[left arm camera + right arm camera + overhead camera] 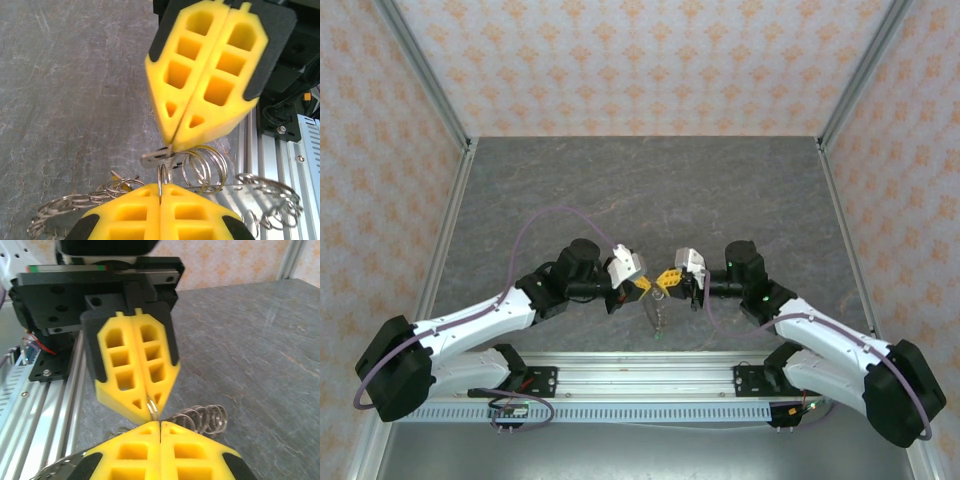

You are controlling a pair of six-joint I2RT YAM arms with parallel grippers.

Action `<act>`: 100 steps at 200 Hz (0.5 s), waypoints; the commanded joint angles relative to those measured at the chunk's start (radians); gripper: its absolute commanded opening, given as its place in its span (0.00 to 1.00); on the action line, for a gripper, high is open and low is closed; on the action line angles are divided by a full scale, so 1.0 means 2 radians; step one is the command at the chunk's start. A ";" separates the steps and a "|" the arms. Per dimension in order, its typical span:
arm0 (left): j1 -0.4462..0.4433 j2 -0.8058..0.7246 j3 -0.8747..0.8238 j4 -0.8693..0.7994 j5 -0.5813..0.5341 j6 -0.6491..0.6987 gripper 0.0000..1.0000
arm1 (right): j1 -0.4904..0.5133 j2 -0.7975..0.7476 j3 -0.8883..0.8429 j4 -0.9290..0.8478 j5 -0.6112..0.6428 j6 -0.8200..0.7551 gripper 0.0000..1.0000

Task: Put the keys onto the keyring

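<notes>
My left gripper (pixel 642 285) and right gripper (pixel 670 280) meet tip to tip above the near middle of the grey table. The keyring (pixel 660 315) is a chain of thin silver rings that hangs below them. In the left wrist view my left gripper (pixel 162 186) is shut on one ring of the keyring (pixel 205 167). Facing it, the right gripper (pixel 172 145) is shut on a flat silver piece that looks like a key (pixel 152 159). A yellow bit (pixel 116 176) lies among the rings on the left. The right wrist view has the right gripper (pixel 160 423) shut, the left gripper (pixel 152 410) pinching a ring, and keyring coils (pixel 202 419) beside them.
An aluminium rail (pixel 640 375) runs along the near table edge in front of the grippers. A purple cable (pixel 535 225) loops over the left arm. Patterned walls with metal posts (pixel 425 70) close in the table on three sides.
</notes>
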 commanded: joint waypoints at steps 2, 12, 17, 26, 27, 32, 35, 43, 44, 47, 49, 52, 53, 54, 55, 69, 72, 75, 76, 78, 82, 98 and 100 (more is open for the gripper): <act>-0.003 -0.012 0.007 0.037 -0.022 -0.014 0.00 | 0.003 -0.019 0.012 -0.022 -0.040 -0.015 0.00; -0.004 -0.014 0.005 0.041 -0.024 -0.018 0.00 | 0.004 -0.025 0.013 -0.036 -0.050 -0.015 0.00; -0.004 -0.013 0.004 0.042 -0.022 -0.018 0.00 | 0.004 -0.026 0.012 -0.039 -0.056 -0.014 0.00; -0.004 -0.012 0.003 0.043 -0.015 -0.018 0.00 | 0.006 -0.027 0.013 -0.039 -0.061 -0.008 0.00; -0.004 -0.012 0.003 0.043 -0.014 -0.018 0.00 | 0.006 -0.027 0.013 -0.039 -0.060 -0.008 0.00; -0.004 -0.011 0.004 0.043 -0.008 -0.019 0.00 | 0.008 -0.027 0.013 -0.038 -0.058 -0.007 0.00; -0.004 -0.011 0.004 0.043 -0.005 -0.019 0.00 | 0.009 -0.027 0.013 -0.037 -0.056 -0.007 0.00; -0.004 -0.010 0.005 0.042 0.003 -0.018 0.00 | 0.013 -0.027 0.013 -0.037 -0.050 -0.008 0.00; -0.004 -0.010 0.005 0.042 0.003 -0.017 0.00 | 0.014 -0.027 0.013 -0.037 -0.049 -0.008 0.00; -0.004 -0.009 0.005 0.041 0.005 -0.017 0.00 | 0.015 -0.027 0.013 -0.037 -0.047 -0.009 0.00; -0.004 -0.009 0.005 0.041 0.007 -0.016 0.00 | 0.016 -0.027 0.013 -0.038 -0.046 -0.010 0.00; -0.004 -0.009 0.007 0.039 0.010 -0.016 0.00 | 0.016 -0.027 0.014 -0.040 -0.045 -0.011 0.00; -0.004 -0.009 0.006 0.039 0.010 -0.015 0.00 | 0.016 -0.027 0.014 -0.040 -0.044 -0.012 0.00; -0.004 -0.009 0.007 0.038 0.011 -0.015 0.00 | 0.016 -0.027 0.014 -0.040 -0.044 -0.012 0.00; -0.004 -0.009 0.007 0.037 0.012 -0.015 0.00 | 0.017 -0.027 0.014 -0.040 -0.043 -0.012 0.00; -0.004 -0.010 0.011 0.028 0.017 -0.011 0.00 | 0.017 -0.028 0.015 -0.041 -0.026 -0.015 0.00; -0.004 -0.010 0.012 0.025 0.018 -0.009 0.00 | 0.017 -0.030 0.015 -0.041 -0.022 -0.016 0.00; -0.004 -0.011 0.012 0.024 0.019 -0.008 0.00 | 0.017 -0.031 0.016 -0.043 -0.017 -0.018 0.00; -0.004 -0.011 0.012 0.024 0.019 -0.008 0.00 | 0.017 -0.032 0.016 -0.044 -0.016 -0.019 0.00; -0.004 -0.012 0.012 0.022 0.019 -0.007 0.00 | 0.017 -0.032 0.016 -0.046 -0.013 -0.020 0.00; -0.003 -0.013 0.012 0.020 0.020 -0.006 0.00 | 0.017 -0.034 0.017 -0.050 -0.008 -0.024 0.00; -0.004 -0.019 0.012 0.014 0.020 -0.001 0.00 | 0.017 -0.043 0.017 -0.053 0.020 -0.030 0.00; -0.004 -0.020 0.012 0.013 0.020 -0.001 0.00 | 0.017 -0.045 0.017 -0.053 0.023 -0.030 0.00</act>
